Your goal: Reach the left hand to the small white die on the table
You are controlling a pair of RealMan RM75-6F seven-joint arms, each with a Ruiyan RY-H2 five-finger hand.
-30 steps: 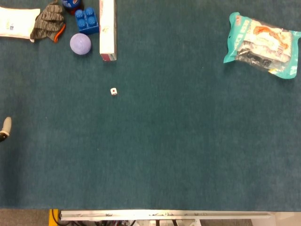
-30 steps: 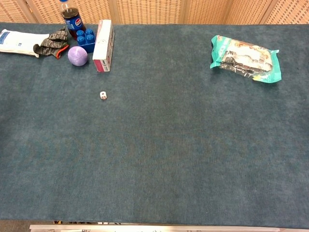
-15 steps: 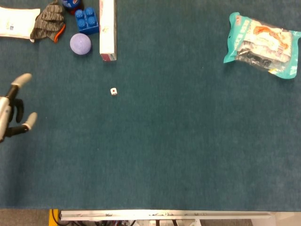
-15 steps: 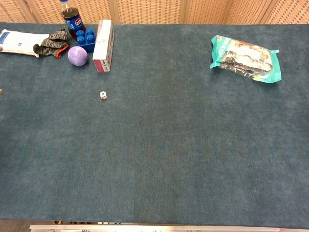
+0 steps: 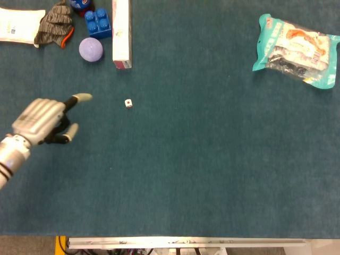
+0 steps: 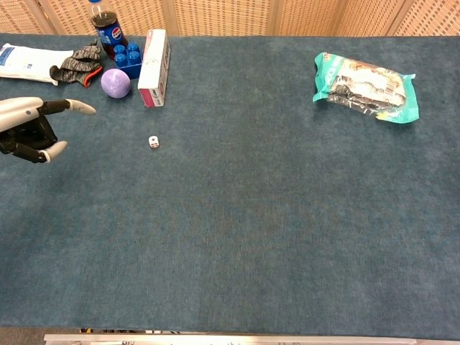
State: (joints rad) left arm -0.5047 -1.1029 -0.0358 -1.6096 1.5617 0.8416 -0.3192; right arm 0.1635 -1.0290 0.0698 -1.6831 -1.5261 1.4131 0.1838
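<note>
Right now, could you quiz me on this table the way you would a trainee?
1. True or false: the left robot hand is touching the die.
2. What lies right beside the white box? A) purple ball B) teal snack bag C) die
3. Fill in: the die shows a ___ dot on top.

Key: 1 false, it is apart, holding nothing. 2 A. 3 red.

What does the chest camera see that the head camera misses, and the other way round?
Only the chest view shows the woven wall panels behind the table and the whole cola bottle. Only the head view shows the left forearm. Both show the left hand, empty, short of the white die, and the teal snack bag.
</note>
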